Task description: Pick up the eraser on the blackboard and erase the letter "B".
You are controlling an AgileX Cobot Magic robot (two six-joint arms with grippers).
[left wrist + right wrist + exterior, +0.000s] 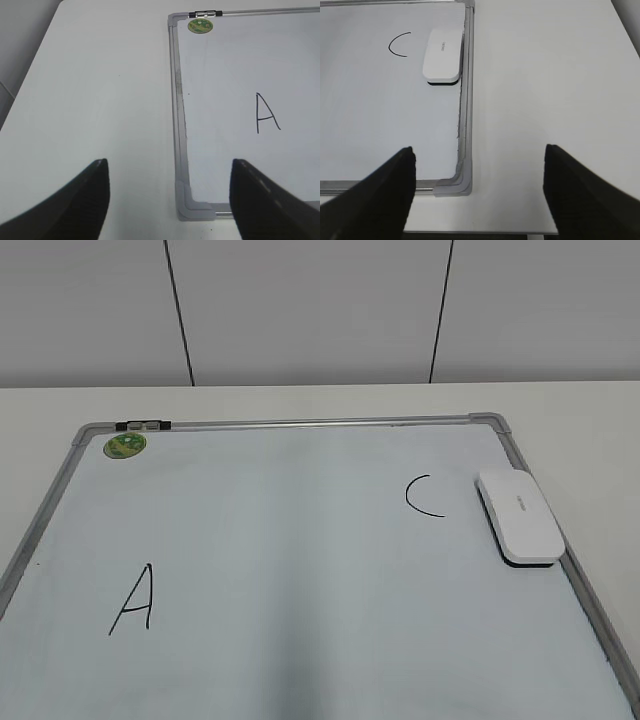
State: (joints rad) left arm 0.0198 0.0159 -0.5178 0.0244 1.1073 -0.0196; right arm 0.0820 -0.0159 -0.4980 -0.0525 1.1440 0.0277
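The white eraser (518, 515) lies on the blackboard (300, 540) at its right edge, just right of the black "C" (422, 496). It also shows in the right wrist view (442, 55), far ahead of my right gripper (477, 172), which is open and empty above the board's near right corner. My left gripper (170, 180) is open and empty above the board's near left corner. A black "A" (134, 600) is at the board's front left. No letter "B" shows in any view. Neither gripper shows in the exterior view.
A round green sticker (125, 445) and a black clip (143, 425) sit at the board's far left corner. The pale table (545, 100) extends right of the board, and its front edge shows in the right wrist view. A panelled wall stands behind.
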